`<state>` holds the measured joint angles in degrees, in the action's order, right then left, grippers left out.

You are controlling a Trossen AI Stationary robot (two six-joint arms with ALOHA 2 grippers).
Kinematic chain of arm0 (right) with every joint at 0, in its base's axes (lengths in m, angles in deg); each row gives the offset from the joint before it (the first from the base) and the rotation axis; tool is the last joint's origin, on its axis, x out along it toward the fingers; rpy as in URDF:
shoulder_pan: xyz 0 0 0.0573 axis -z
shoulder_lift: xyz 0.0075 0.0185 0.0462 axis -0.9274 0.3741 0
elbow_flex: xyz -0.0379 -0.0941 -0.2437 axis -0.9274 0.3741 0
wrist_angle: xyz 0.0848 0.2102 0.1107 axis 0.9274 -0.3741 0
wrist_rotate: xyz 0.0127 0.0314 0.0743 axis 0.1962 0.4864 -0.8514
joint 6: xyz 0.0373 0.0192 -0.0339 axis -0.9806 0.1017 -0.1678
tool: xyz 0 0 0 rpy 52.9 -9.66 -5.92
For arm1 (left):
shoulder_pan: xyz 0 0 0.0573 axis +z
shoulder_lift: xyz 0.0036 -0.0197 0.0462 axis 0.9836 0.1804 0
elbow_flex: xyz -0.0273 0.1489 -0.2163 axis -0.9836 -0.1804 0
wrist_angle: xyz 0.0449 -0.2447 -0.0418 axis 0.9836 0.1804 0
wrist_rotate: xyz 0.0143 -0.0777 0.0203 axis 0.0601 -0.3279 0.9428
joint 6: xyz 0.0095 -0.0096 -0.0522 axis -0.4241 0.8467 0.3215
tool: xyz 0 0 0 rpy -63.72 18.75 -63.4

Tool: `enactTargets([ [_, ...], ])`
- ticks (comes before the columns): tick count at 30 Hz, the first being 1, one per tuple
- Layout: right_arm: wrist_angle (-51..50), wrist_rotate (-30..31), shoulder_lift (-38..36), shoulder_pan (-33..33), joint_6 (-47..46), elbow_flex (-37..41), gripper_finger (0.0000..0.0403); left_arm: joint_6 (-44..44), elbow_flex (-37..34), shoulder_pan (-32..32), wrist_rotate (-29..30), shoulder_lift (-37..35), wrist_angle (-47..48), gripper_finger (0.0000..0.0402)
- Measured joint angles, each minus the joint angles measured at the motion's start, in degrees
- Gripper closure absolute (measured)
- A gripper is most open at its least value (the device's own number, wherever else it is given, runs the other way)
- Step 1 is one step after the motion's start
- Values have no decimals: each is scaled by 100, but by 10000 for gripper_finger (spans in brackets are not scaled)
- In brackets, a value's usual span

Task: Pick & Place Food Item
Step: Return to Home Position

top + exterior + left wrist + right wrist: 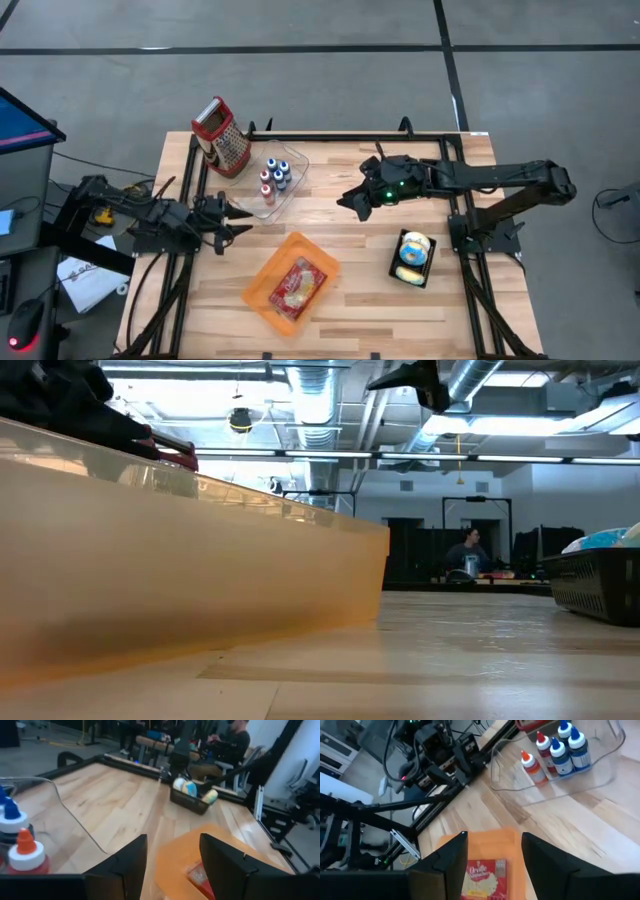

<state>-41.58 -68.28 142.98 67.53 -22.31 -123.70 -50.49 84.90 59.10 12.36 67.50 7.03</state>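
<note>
1. Right end effector (pixel 349 203) hangs open and empty above the counter (pixel 350 310), well apart from the popcorn bag (pixel 298 284).
2. Popcorn bag lies inside the orange bin (pixel 288 247), near the open, empty left end effector (pixel 243 222).

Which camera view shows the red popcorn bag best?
The high view: the red popcorn bag lies whole in the orange bin. The right wrist view cuts it off at the frame edge, the left wrist view catches a corner, and the low view shows only the bin's wall.
</note>
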Motion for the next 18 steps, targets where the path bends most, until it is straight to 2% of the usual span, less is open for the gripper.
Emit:
enactTargets([
  [5, 55, 23, 76, -63, -76, 2, 225, -141, -223, 719, -851, -129, -59, 235],
  [12, 54, 222, 93, -196, -217, 4, 225, -304, -476, 1462, -1748, -125, -224, 248],
  [18, 60, 290, 91, -299, -312, 4, 225, -500, -537, 1825, -2117, -113, -338, 257],
])
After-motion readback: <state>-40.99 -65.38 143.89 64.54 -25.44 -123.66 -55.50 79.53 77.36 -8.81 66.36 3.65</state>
